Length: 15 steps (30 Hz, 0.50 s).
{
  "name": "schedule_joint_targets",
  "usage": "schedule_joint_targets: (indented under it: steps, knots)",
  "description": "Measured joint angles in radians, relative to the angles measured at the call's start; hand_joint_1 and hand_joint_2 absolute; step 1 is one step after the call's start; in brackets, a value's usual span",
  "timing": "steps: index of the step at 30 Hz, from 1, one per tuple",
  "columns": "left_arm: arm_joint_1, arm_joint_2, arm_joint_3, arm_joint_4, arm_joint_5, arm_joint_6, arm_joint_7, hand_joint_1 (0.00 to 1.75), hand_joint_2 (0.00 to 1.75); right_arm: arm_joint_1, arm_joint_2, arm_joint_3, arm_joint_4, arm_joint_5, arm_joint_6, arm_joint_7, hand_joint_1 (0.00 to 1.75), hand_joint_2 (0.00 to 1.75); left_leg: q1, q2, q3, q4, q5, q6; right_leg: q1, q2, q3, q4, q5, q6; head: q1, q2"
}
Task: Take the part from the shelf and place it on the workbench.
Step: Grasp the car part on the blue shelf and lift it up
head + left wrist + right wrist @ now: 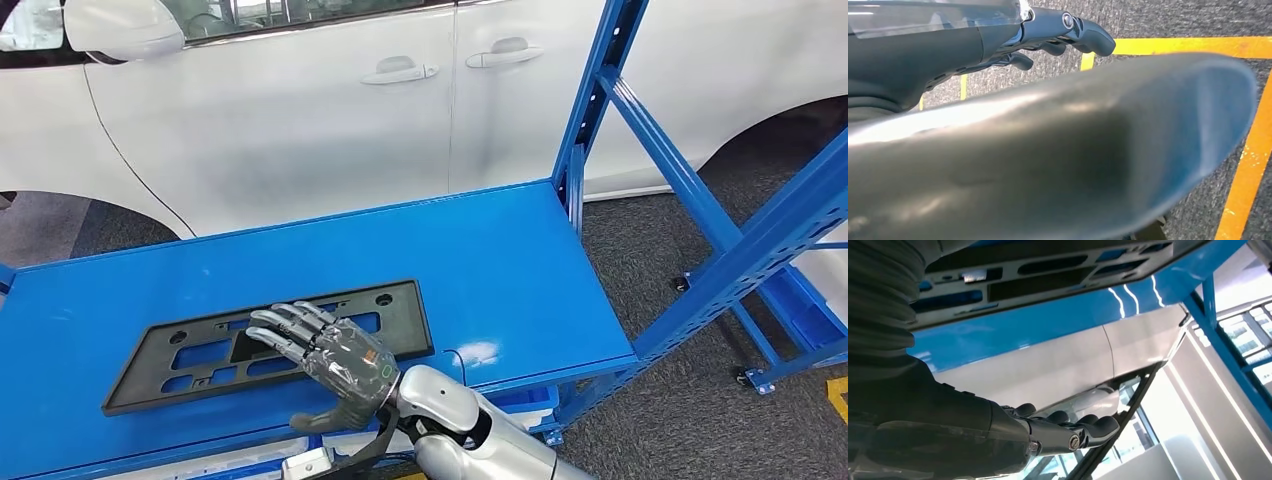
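Note:
The part, a flat black plastic frame (pixel 150 368) with several cut-outs, lies on the blue metal surface (pixel 500 250), towards its near left. My right hand (pixel 325 360) hovers over the frame's near edge with fingers stretched out and spread and the thumb below the edge. In the right wrist view a gap shows between the hand (pixel 1048 432) and the frame (pixel 1048 277), and nothing is in the hand. My left hand (pixel 998 40) hangs over the floor, fingers loosely bent, holding nothing.
A white car (pixel 300 110) stands close behind the blue surface. Blue rack uprights and a slanted brace (pixel 700 200) rise at the right, with wheeled feet on the grey carpet. Yellow floor lines (pixel 1248 165) run under the left hand.

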State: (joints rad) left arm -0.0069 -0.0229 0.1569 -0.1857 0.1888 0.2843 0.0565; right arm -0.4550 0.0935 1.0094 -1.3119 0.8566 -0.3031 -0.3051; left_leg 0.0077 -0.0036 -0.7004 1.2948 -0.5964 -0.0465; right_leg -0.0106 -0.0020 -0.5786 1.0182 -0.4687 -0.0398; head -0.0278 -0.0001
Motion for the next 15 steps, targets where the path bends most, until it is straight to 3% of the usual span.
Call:
schedule_joint_targets:
  steps: [1, 2, 4, 5, 6, 10, 12, 14, 15]
  knots:
    - [0.001, 0.0, 0.0, 0.0, 0.0, -0.001, 0.0, 0.0, 0.0, 0.0, 0.005, 0.009, 0.008, 0.002, -0.001, 0.001, 0.0, 1.75, 0.001, 0.0, -0.003, 0.002, 0.012, 0.0, 0.0, 0.0, 0.001, 0.0, -0.001, 0.0, 0.0, 0.0]
    - [0.002, 0.0, 0.0, 0.0, 0.0, -0.002, 0.0, 0.0, 0.0, -0.001, 0.011, 0.016, 0.015, 0.002, -0.002, 0.002, 0.0, 1.75, 0.002, 0.0, 0.015, -0.039, 0.043, 0.001, 0.0, 0.001, 0.003, 0.0, -0.002, 0.0, 0.0, 0.0]
    - [0.002, 0.001, 0.001, 0.0, 0.0, -0.002, -0.001, 0.0, 0.0, -0.006, 0.021, 0.026, 0.024, 0.004, -0.004, 0.002, 0.0, 1.75, 0.002, 0.0, 0.087, -0.19, 0.116, 0.008, 0.001, 0.004, 0.008, 0.0, -0.005, 0.004, 0.0, 0.0]
    - [0.001, 0.001, 0.001, 0.0, 0.0, -0.002, -0.004, 0.0, 0.0, -0.01, 0.025, 0.031, 0.028, 0.008, -0.006, 0.002, 0.0, 1.75, 0.0, -0.001, 0.115, -0.249, 0.136, 0.014, 0.003, 0.004, 0.009, 0.0, -0.005, 0.007, 0.0, 0.0]
    - [0.0, 0.002, 0.001, 0.0, -0.001, -0.003, -0.007, 0.0, 0.0, -0.013, 0.029, 0.037, 0.032, 0.016, -0.011, 0.002, 0.0, 1.75, -0.002, -0.001, 0.13, -0.283, 0.143, 0.018, 0.004, 0.004, 0.008, 0.0, -0.006, 0.012, 0.001, 0.0]
    - [-0.001, 0.003, 0.004, 0.0, -0.011, -0.009, -0.022, 0.0, 0.0, -0.027, 0.055, 0.077, 0.062, 0.049, -0.034, -0.002, 0.0, 1.75, 0.0, 0.0, 0.137, -0.304, 0.148, 0.04, 0.006, 0.004, 0.004, 0.009, -0.015, 0.032, 0.002, 0.0]
    - [-0.001, 0.003, 0.006, 0.0, -0.017, -0.015, -0.03, 0.0, 0.0, -0.037, 0.074, 0.104, 0.085, 0.057, -0.05, -0.002, 0.0, 1.75, 0.004, 0.003, 0.14, -0.313, 0.153, 0.051, 0.006, 0.004, -0.032, 0.09, -0.064, 0.038, 0.003, 0.0]
    - [-0.002, 0.004, 0.007, 0.0, -0.024, -0.023, -0.039, 0.0, 0.0, -0.045, 0.09, 0.131, 0.115, 0.059, -0.065, 0.001, 0.0, 1.75, 0.003, 0.003, 0.139, -0.313, 0.154, 0.055, 0.005, 0.004, -0.099, 0.23, -0.126, 0.041, 0.004, 0.0]
    - [-0.002, 0.005, 0.008, 0.0, -0.028, -0.027, -0.043, 0.0, 0.0, -0.048, 0.097, 0.144, 0.133, 0.059, -0.073, 0.002, 0.0, 1.75, 0.002, 0.002, 0.139, -0.311, 0.153, 0.056, 0.005, 0.004, -0.124, 0.279, -0.138, 0.042, 0.004, 0.0]
